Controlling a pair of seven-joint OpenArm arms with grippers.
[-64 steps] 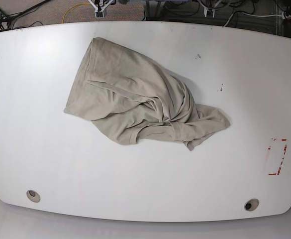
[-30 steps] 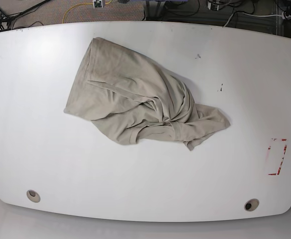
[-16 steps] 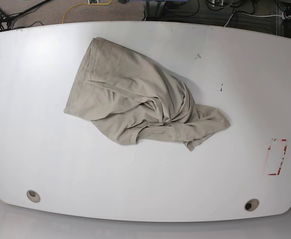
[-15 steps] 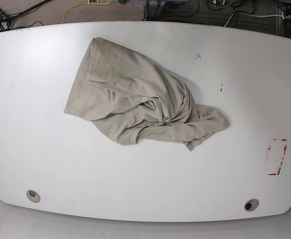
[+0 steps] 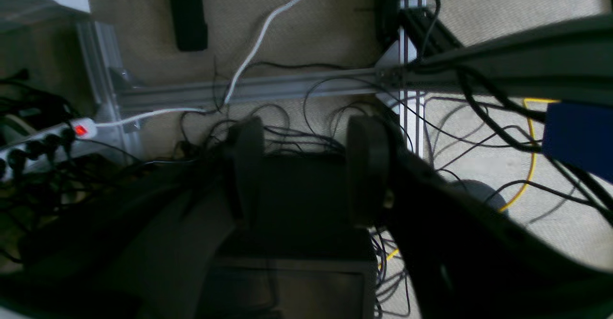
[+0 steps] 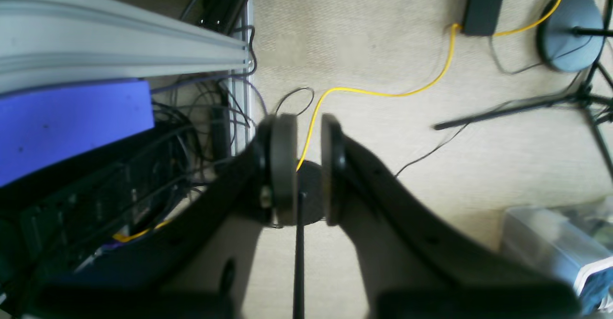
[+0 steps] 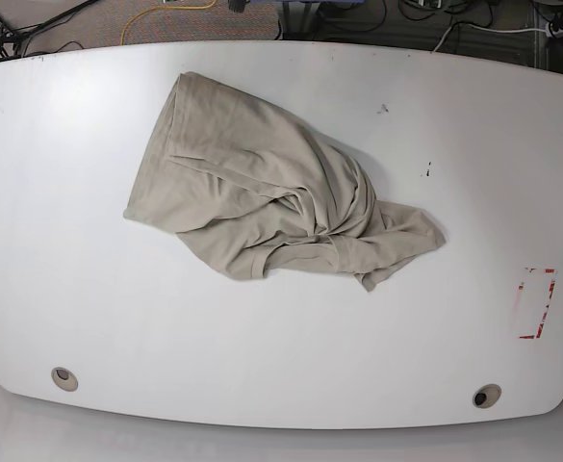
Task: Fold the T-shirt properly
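T-shirt (image 7: pixel 262 197): lies crumpled on white counter (image 7: pixel 89 289), approx. centre, slightly toward far edge. Unfolded; wide end points to far-left in base view, bunched folds near middle, narrower tail runs to the right. No arm touches it; neither arm shows in base view.

Left gripper (image 5: pixel 306 170): seen in left wrist view only, held off the counter over floor w/ black cables, a power strip (image 5: pixel 43 142) and aluminium frame rail (image 5: pixel 268 86). Jaws parted w/ a clear gap, roughly mid-width; nothing between them.

Right gripper (image 6: pixel 306 170): seen in right wrist view only, over carpet w/ a yellow cable (image 6: pixel 383 91). Jaws nearly together, narrow gap remains; nothing gripped. Yellow cable and a dark round stand base show through the gap, on the floor behind.

Red-marked rectangle (image 7: pixel 536 303) near counter's right edge, well apart from T-shirt.
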